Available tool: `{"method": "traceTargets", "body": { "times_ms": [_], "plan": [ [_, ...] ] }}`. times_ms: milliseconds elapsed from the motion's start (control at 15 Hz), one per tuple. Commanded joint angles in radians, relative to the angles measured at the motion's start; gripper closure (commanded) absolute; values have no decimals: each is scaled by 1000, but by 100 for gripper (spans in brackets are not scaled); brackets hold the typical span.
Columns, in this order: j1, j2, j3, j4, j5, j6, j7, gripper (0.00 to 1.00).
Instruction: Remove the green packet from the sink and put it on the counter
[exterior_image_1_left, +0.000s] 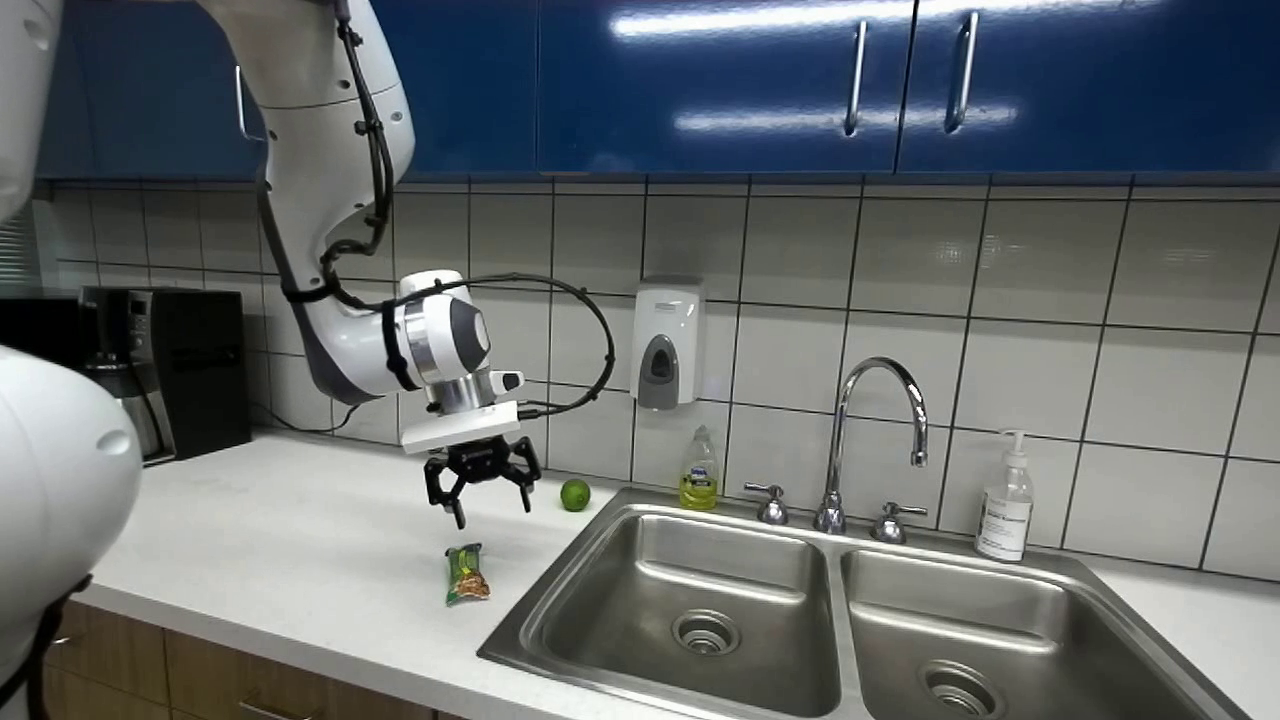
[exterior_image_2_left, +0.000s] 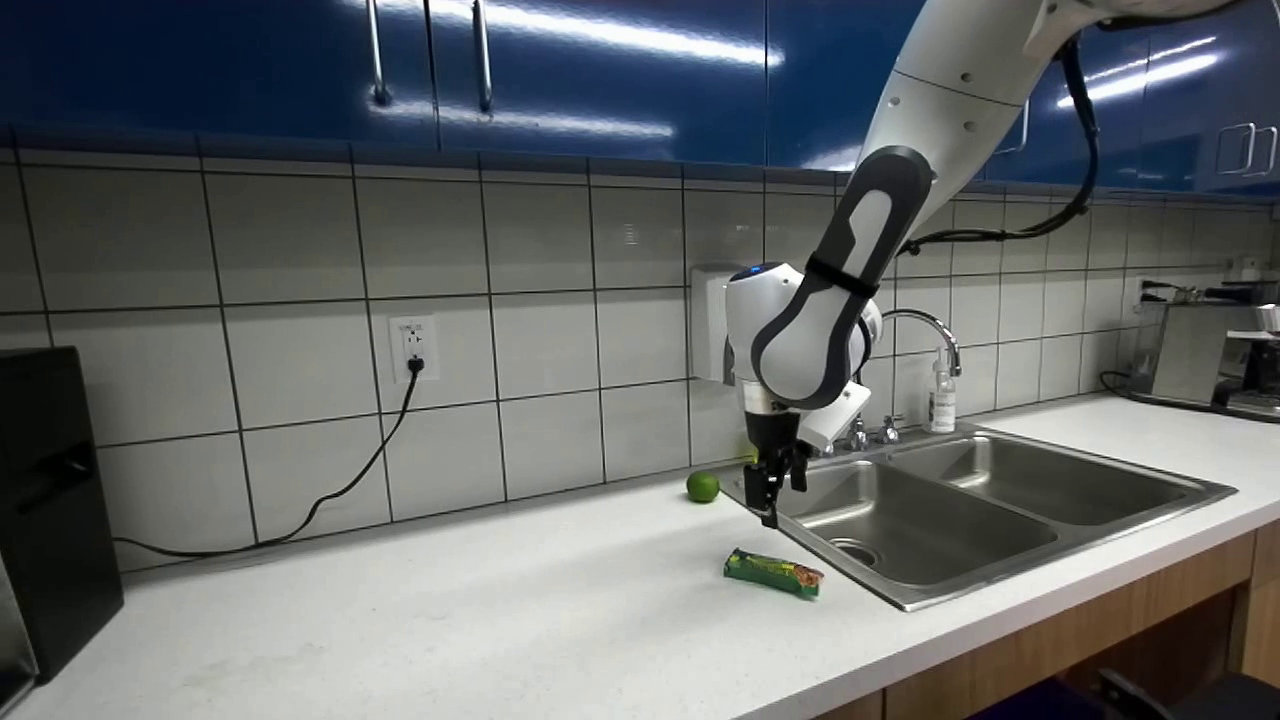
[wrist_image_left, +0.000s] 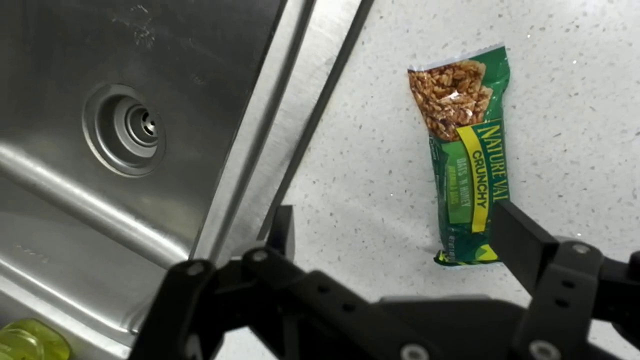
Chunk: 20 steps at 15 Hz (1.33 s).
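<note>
The green packet (exterior_image_1_left: 466, 573) lies flat on the off-white counter (exterior_image_1_left: 300, 530), beside the left edge of the sink (exterior_image_1_left: 838, 620). It also shows on the counter in an exterior view (exterior_image_2_left: 772, 573). In the wrist view the packet (wrist_image_left: 465, 165) is green and yellow with a granola picture, and one finger covers part of its lower right edge. My gripper (exterior_image_1_left: 494, 516) is open and empty, above the counter and a little behind the packet. In the wrist view its fingertips (wrist_image_left: 393, 220) are wide apart with counter and the packet's lower end between them. Both sink basins show nothing in them.
A small green ball-like lime (exterior_image_1_left: 575, 495) sits on the counter near the wall. A dish soap bottle (exterior_image_1_left: 699, 475), chrome tap (exterior_image_1_left: 835, 450) and pump bottle (exterior_image_1_left: 1005, 505) stand along the sink's back. A black machine (exterior_image_1_left: 190, 365) stands at the counter's far end.
</note>
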Motion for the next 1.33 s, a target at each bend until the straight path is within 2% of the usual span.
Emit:
{"method": "traceTargets", "body": {
  "times_ms": [0, 400, 733, 933, 1267],
  "plan": [
    [-65, -58, 26, -21, 135, -82, -53, 0],
    [-97, -92, 33, -22, 304, -144, -42, 0],
    [-97, -125, 63, -58, 432, -134, -83, 0],
    [-90, -166, 66, -102, 425, -136, -74, 0],
    [-87, -282, 62, -203, 393, -218, -88, 0]
  ]
}}
